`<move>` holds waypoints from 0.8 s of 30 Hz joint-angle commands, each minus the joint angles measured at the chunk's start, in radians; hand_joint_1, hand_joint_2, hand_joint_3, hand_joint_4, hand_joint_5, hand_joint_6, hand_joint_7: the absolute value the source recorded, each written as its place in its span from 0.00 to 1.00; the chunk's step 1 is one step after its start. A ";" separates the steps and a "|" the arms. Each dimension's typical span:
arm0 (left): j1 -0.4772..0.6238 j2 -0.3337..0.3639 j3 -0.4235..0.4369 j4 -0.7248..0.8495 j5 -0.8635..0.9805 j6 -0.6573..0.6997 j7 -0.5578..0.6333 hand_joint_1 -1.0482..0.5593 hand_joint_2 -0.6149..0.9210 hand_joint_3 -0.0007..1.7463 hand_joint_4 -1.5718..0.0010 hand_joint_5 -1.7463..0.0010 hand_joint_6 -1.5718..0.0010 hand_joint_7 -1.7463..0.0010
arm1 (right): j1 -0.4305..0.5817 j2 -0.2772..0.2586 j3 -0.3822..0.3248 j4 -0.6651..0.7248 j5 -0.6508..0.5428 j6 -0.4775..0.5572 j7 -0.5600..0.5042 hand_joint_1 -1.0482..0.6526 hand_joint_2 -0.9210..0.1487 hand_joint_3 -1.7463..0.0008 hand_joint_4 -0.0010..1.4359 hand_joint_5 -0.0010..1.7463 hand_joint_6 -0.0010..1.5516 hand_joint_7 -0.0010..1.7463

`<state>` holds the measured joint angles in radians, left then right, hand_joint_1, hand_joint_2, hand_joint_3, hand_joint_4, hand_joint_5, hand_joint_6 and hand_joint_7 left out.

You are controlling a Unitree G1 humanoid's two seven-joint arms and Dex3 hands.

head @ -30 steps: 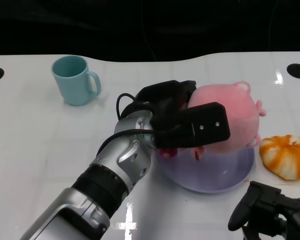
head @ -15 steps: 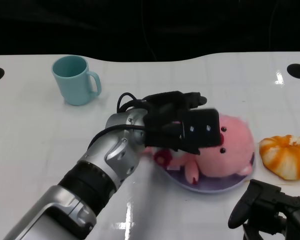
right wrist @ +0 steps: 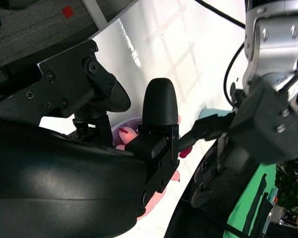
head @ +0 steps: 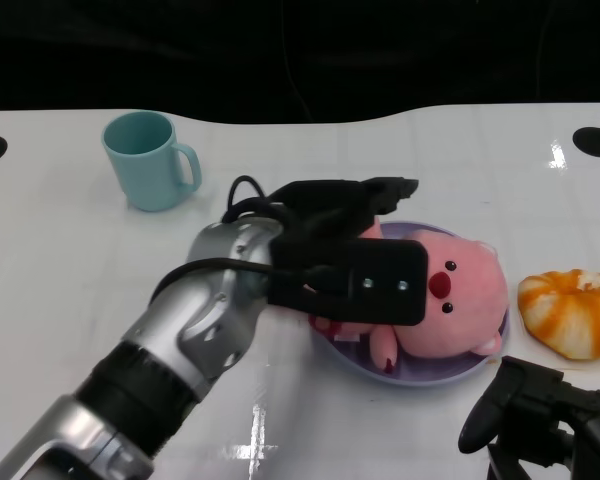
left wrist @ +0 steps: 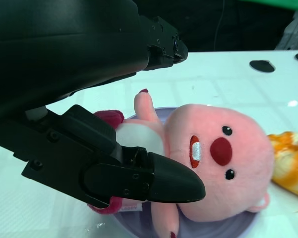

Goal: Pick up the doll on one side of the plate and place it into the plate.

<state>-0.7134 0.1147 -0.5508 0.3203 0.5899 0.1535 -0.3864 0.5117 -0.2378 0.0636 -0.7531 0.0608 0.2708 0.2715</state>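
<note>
On the plate [head: 480, 358] lies our doll [head: 455, 295], face up. Our left hand [head: 345, 270] hovers over its body, fingers [left wrist: 154, 181] spread and gripping nothing. We judge the release done; we should lift straight up without snagging plush. Our right hand [head: 540, 420] idles, empty, by the white worktop [head: 80, 270], against a dark backdrop.

The white table [head: 70, 260] carries a purple plate [head: 450, 370] at centre (teal mug [head: 150, 160] at ten o'clock, orange pumpkin toy [head: 572, 312] at three).
</note>
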 commanded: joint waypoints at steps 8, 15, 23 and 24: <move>0.214 0.105 0.185 -0.316 -0.195 -0.013 -0.068 0.10 1.00 0.19 0.92 0.95 0.94 0.97 | -0.015 -0.010 -0.013 0.015 0.004 -0.008 0.000 0.58 0.28 0.35 0.42 1.00 0.34 0.87; 0.434 0.067 0.318 -0.452 -0.382 -0.085 0.002 0.22 1.00 0.15 0.96 0.58 0.81 0.93 | -0.013 -0.008 -0.002 0.010 -0.008 0.001 -0.007 0.58 0.27 0.35 0.42 1.00 0.35 0.86; 0.653 -0.020 0.415 -0.512 -0.537 -0.207 0.107 0.36 1.00 0.08 0.69 0.45 0.57 0.85 | -0.002 -0.003 0.007 0.001 -0.012 -0.006 -0.009 0.59 0.27 0.36 0.43 1.00 0.35 0.86; 0.678 -0.030 0.423 -0.519 -0.550 -0.221 0.119 0.38 1.00 0.08 0.66 0.43 0.54 0.84 | -0.002 -0.001 0.008 -0.002 -0.012 0.000 -0.011 0.59 0.27 0.35 0.43 1.00 0.35 0.86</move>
<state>-0.0632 0.0886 -0.1461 -0.1788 0.0596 -0.0431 -0.2906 0.5095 -0.2380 0.0754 -0.7404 0.0432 0.2682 0.2666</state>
